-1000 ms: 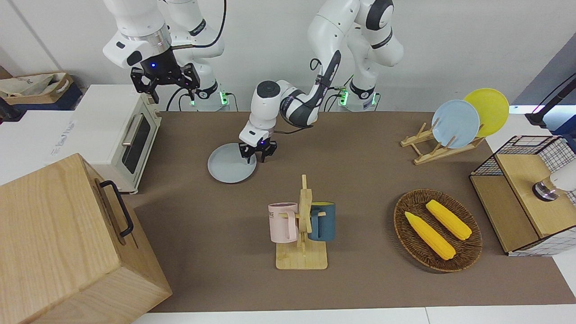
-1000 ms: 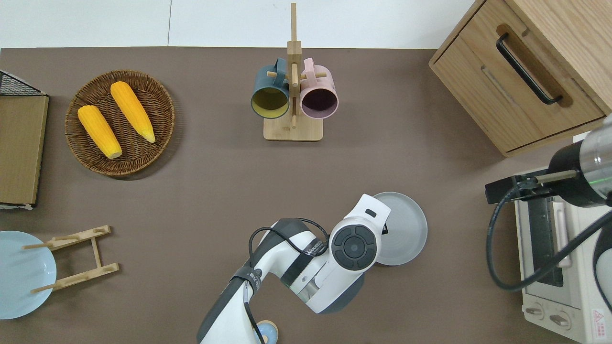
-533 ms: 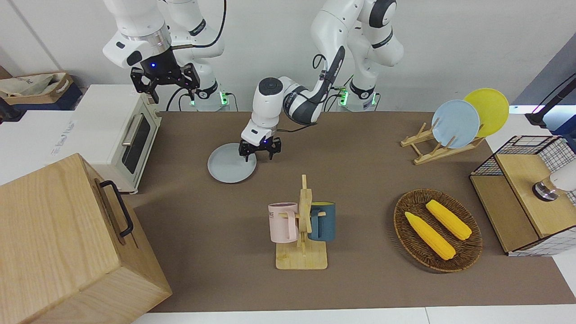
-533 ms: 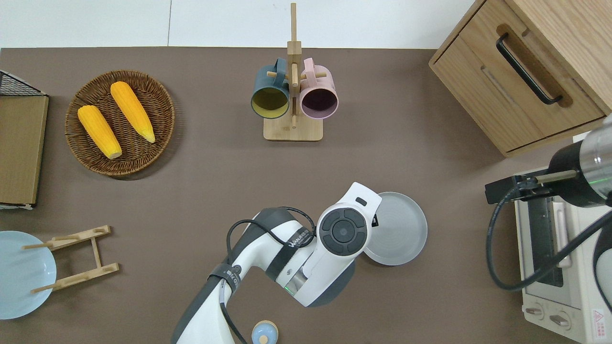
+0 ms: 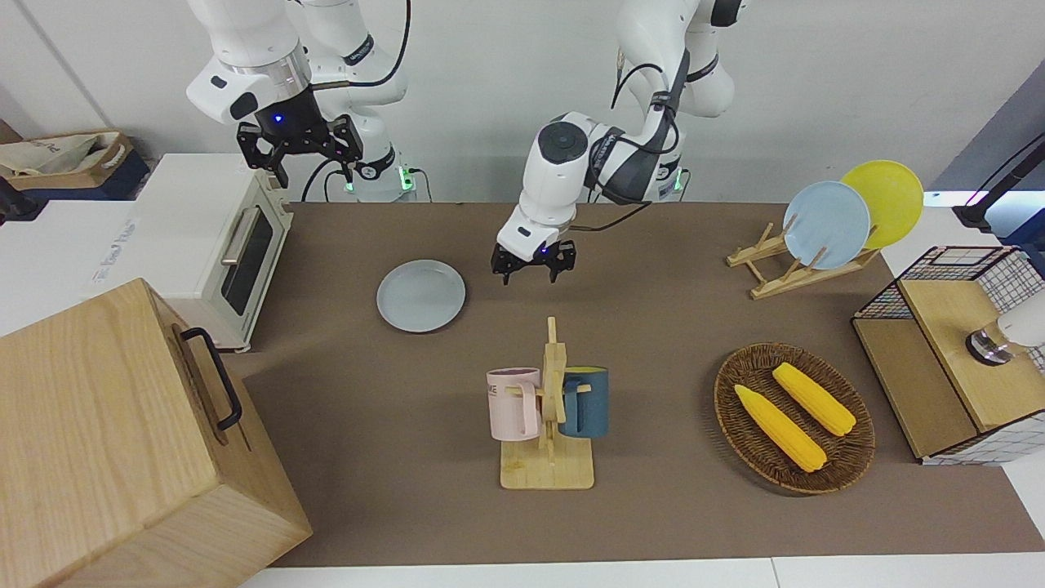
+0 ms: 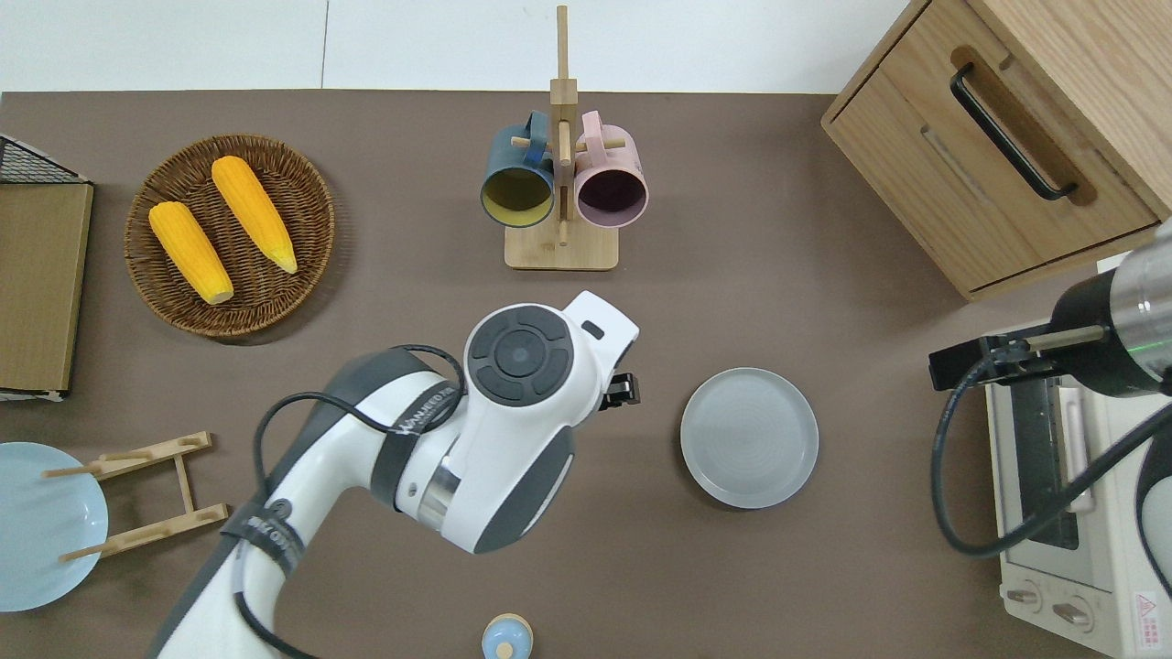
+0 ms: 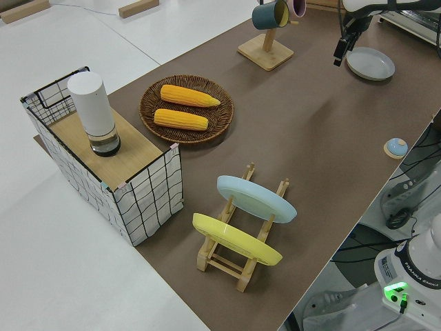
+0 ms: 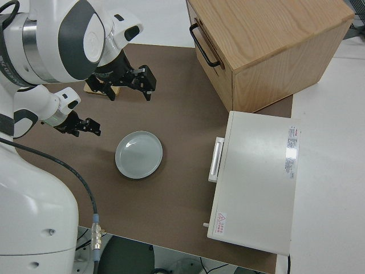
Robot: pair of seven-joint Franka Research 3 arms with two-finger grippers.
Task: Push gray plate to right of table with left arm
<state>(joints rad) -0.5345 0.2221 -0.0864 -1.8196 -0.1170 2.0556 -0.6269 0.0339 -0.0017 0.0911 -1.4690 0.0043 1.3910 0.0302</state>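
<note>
The gray plate (image 5: 421,295) lies flat on the brown counter (image 5: 653,327), toward the right arm's end, near the white toaster oven (image 5: 214,245) and nearer to the robots than the wooden cabinet (image 5: 122,441). Nothing is touching it. The left gripper (image 5: 533,265) is up in the air over bare counter, beside the plate and clear of it, on the side toward the left arm's end. Its fingers (image 5: 557,267) are spread apart and carry nothing. In the overhead view the big white wrist covers most of the left gripper (image 6: 621,392), with only a black tip poking out toward the plate (image 6: 749,437). The right side view shows the same gap between plate (image 8: 138,154) and left gripper (image 8: 82,126).

The right arm is parked, its gripper (image 5: 300,155) hanging with fingers apart and nothing between them.

Farther from the robots stands the mug rack (image 5: 549,425) with a pink mug (image 5: 514,403) and a dark blue mug (image 5: 584,401). Toward the left arm's end sit a wicker basket (image 5: 735,408) with two corn cobs (image 5: 780,426), and a wooden rack (image 5: 775,269) propping up a blue plate (image 5: 826,224) and a yellow plate (image 5: 886,200).
</note>
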